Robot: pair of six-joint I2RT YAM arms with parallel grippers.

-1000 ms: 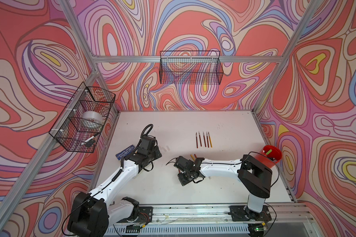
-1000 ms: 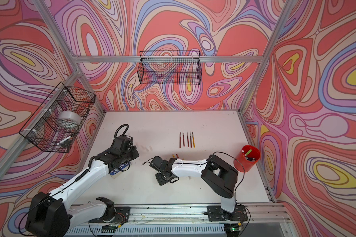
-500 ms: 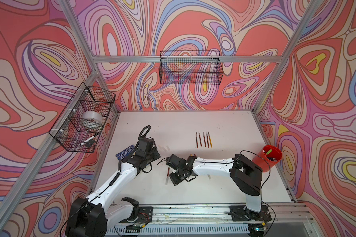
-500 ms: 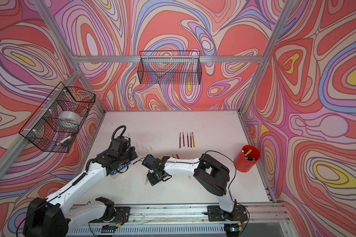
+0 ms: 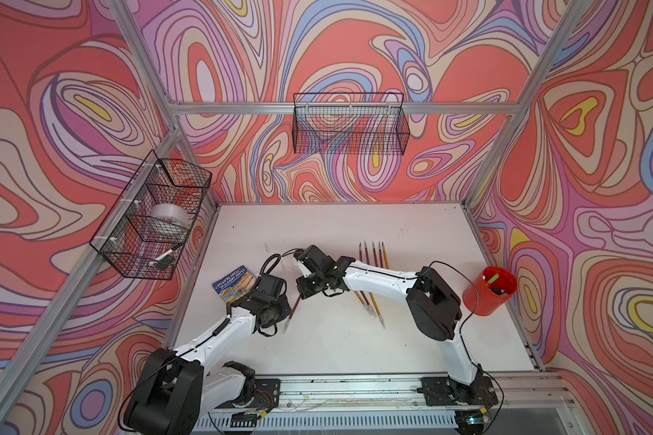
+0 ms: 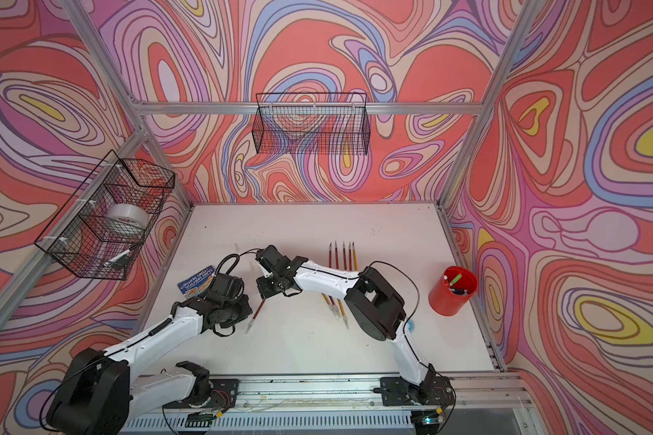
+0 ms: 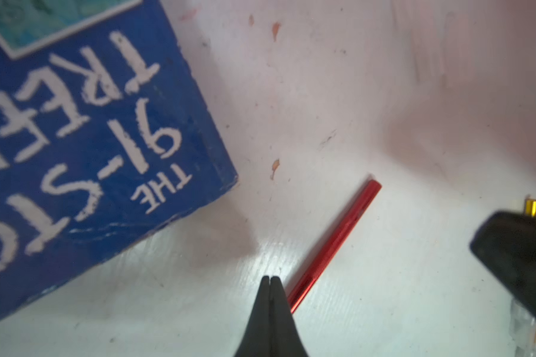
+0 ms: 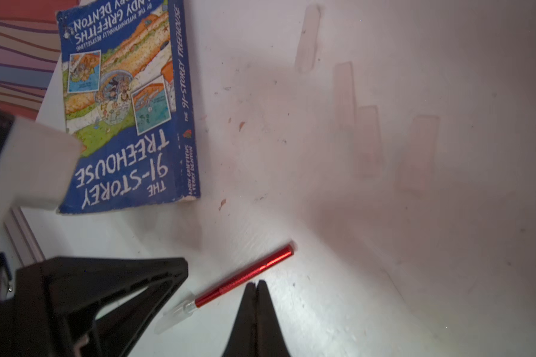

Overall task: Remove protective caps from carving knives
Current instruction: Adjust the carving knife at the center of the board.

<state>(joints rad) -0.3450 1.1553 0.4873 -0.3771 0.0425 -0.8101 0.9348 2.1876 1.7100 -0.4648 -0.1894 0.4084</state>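
One red knife (image 8: 245, 279) flat on table (image 8: 384, 278), cap (image 8: 174, 315) on its tip; left gripper (image 7: 270, 279) and right gripper (image 8: 255, 284) pinched together, empty, just beside its handle; book (image 8: 127, 108) near; loose caps (image 8: 343, 92) beyond; right arm (image 5: 377, 278) crosses other knives (image 5: 372, 254).

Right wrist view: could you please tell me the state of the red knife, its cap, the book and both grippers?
red knife, lying flat, unheld
cap, on the blade
book, closed, cover up
left gripper, shut, empty
right gripper, shut, empty
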